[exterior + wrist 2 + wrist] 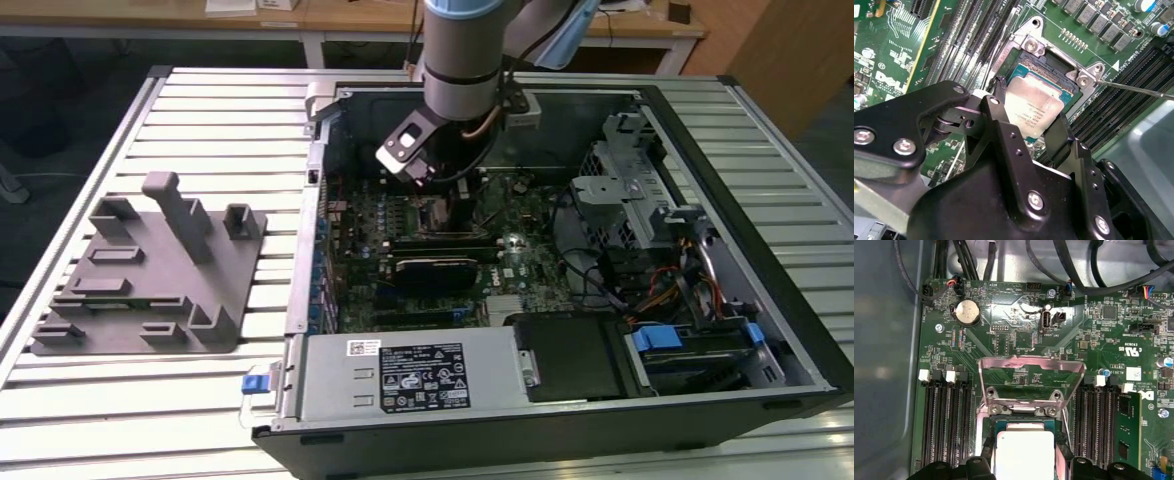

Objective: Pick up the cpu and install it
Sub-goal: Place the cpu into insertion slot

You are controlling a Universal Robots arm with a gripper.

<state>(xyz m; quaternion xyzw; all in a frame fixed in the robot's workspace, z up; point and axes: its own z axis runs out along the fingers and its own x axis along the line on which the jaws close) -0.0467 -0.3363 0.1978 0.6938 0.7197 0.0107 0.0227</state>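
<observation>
Slatted metal table [160, 420] carries an open computer case [534, 435], with wooden desks behind it. In the exterior view a grey plastic tray [147, 290] sits at nine o'clock from the case. The arm [461, 60] reaches down into the case's twelve o'clock half. In the second wrist view the gripper [1026, 116] is clenched on the cpu [1035, 102], fingers on two opposite edges, just over the socket [1054, 62]. The load plate [1031, 365] stands raised beside it, and memory slots [946, 425] flank it closely.
</observation>
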